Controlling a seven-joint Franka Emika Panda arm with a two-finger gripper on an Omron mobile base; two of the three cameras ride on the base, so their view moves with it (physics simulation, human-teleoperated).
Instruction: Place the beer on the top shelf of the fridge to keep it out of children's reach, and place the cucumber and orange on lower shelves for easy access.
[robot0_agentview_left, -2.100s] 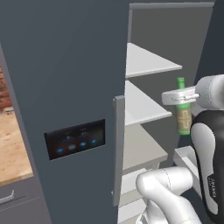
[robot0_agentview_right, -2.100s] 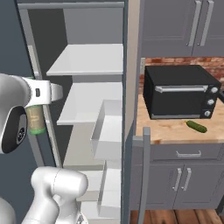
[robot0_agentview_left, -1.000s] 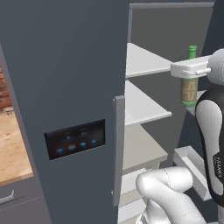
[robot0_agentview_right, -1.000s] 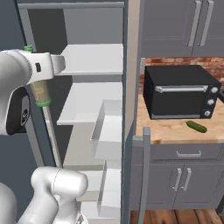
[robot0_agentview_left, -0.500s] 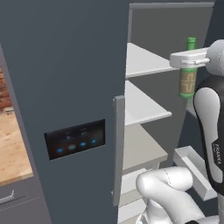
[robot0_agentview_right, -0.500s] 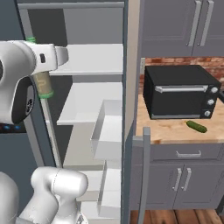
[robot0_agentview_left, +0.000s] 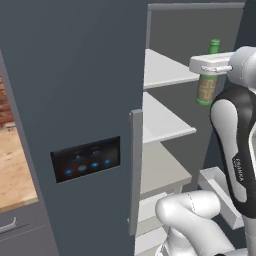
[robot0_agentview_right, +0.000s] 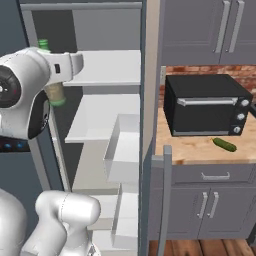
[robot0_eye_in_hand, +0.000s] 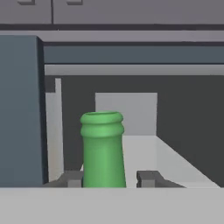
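Observation:
My gripper (robot0_agentview_left: 210, 68) is shut on the beer (robot0_agentview_left: 206, 88), a slim green bottle with an olive-brown label, held upright by its shoulder. The bottle hangs in front of the open fridge (robot0_agentview_left: 75, 90), with its base below the top shelf (robot0_agentview_left: 167, 70) and just outside the shelf's front edge. From the right, the beer (robot0_agentview_right: 54, 93) sits beside the top shelf (robot0_agentview_right: 112, 70). In the hand view the green neck (robot0_eye_in_hand: 102, 148) rises between my fingertips (robot0_eye_in_hand: 148, 177). Lower shelves (robot0_agentview_left: 162, 120) are bare. The cucumber (robot0_agentview_right: 224, 144) lies on the wooden counter. The orange is out of view.
A black countertop oven (robot0_agentview_right: 207, 105) stands on the counter (robot0_agentview_right: 195, 150) right of the fridge, with grey cabinets (robot0_agentview_right: 210, 25) above. The fridge's right door carries pale bins (robot0_agentview_right: 122, 145). The left door (robot0_agentview_left: 85, 160) with its bar handle (robot0_agentview_left: 135, 170) stands close to my arm.
The arm has raised the beer from about the second shelf's height to the level of the top shelf. The grip stays the same.

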